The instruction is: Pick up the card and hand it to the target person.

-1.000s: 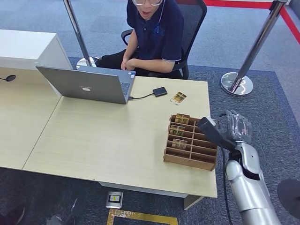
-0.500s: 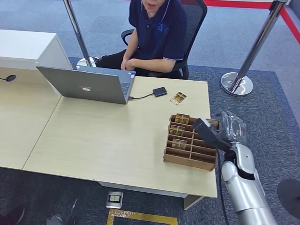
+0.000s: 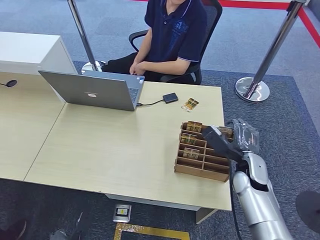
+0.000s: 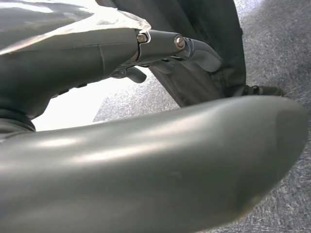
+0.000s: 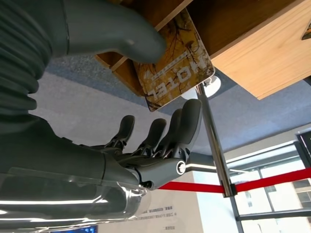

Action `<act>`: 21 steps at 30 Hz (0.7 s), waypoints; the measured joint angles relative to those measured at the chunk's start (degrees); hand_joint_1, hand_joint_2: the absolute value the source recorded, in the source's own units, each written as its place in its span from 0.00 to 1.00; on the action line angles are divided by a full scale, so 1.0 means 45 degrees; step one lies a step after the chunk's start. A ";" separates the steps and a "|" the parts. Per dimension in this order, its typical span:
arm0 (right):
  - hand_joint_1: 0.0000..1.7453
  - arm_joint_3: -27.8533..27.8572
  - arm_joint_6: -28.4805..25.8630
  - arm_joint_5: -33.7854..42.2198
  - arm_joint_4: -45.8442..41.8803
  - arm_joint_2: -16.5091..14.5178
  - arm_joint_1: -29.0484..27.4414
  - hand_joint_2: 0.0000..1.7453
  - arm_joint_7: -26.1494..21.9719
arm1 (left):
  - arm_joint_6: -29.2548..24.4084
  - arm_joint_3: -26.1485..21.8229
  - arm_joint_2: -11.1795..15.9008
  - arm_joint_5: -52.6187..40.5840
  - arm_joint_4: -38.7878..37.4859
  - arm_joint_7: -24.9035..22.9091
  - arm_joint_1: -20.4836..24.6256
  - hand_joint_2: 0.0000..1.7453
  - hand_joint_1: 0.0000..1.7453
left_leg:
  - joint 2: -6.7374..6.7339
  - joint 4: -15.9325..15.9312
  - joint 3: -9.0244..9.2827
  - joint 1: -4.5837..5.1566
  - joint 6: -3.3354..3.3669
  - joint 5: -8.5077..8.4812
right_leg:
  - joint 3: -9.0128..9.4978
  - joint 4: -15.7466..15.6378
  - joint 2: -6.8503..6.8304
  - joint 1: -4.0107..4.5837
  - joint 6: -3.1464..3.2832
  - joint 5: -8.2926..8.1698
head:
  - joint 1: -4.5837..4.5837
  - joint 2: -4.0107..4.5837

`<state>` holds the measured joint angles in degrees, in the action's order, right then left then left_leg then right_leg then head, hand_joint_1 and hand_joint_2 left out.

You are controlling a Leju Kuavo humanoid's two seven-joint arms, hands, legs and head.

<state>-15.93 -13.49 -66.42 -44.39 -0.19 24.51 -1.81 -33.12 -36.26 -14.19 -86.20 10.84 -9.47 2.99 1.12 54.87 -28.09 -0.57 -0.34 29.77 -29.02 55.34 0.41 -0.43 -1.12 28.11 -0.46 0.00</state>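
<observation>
A wooden card rack (image 3: 203,152) stands at the table's right end with cards upright in several slots. My right hand (image 3: 237,138) is at its far right corner. In the right wrist view a patterned "HOTEL" card (image 5: 175,63) sticks out of a rack slot; my thumb (image 5: 121,29) lies against one face, and my fingers (image 5: 172,131) stay spread on the other side with a gap to the card. The target person (image 3: 171,35) sits in a chair behind the table. My left hand (image 4: 161,43) hangs low, fingers extended, holding nothing.
One more card (image 3: 190,104) lies flat on the table (image 3: 113,150) beyond the rack, beside a small black device (image 3: 170,97). An open laptop (image 3: 94,90) stands at the far left. Stanchion posts (image 3: 264,65) stand to the right and behind.
My right hand has moved left to the rack's far right corner. The person has shifted to the right in the chair.
</observation>
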 joint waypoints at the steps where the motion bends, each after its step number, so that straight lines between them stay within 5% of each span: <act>1: 0.50 -0.0013 0.0005 -0.0016 0.0035 -0.0011 0.0021 1.00 0.0012 | 0.0006 0.0000 0.0000 0.0004 0.0000 -0.0025 0.0000 0.00 0.00 | 0.0000 0.0000 0.0000 0.0000 0.0000 0.0000 | 0.0000 0.0000 0.0000 0.0000 0.0000 0.0000 | -0.0001 0.0000; 8: 0.68 -0.0069 -0.0037 -0.0131 0.0333 -0.0090 0.0181 1.00 0.0100 | 0.0006 0.0000 0.0000 0.0064 0.0000 -0.0073 0.0002 0.00 0.00 | 0.0000 0.0001 -0.0001 0.0000 0.0000 -0.0001 | 0.0001 0.0001 0.0000 0.0000 0.0000 0.0000 | -0.0001 0.0000; 21: 0.70 -0.0152 -0.0095 -0.0117 0.0639 -0.0297 0.0444 1.00 0.0061 | -0.0027 0.0000 0.0000 0.0125 0.0000 -0.0098 0.0003 0.00 0.00 | 0.0000 0.0000 0.0000 -0.0001 -0.0001 -0.0001 | 0.0001 0.0001 0.0000 0.0000 0.0000 0.0000 | -0.0001 0.0000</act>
<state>-16.61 -13.92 -66.95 -41.51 -1.53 26.51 -1.53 -33.24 -36.26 -14.19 -85.64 10.84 -9.91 3.01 1.12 54.88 -28.10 -0.57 -0.34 29.77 -29.02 55.34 0.41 -0.43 -1.12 28.11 -0.46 0.00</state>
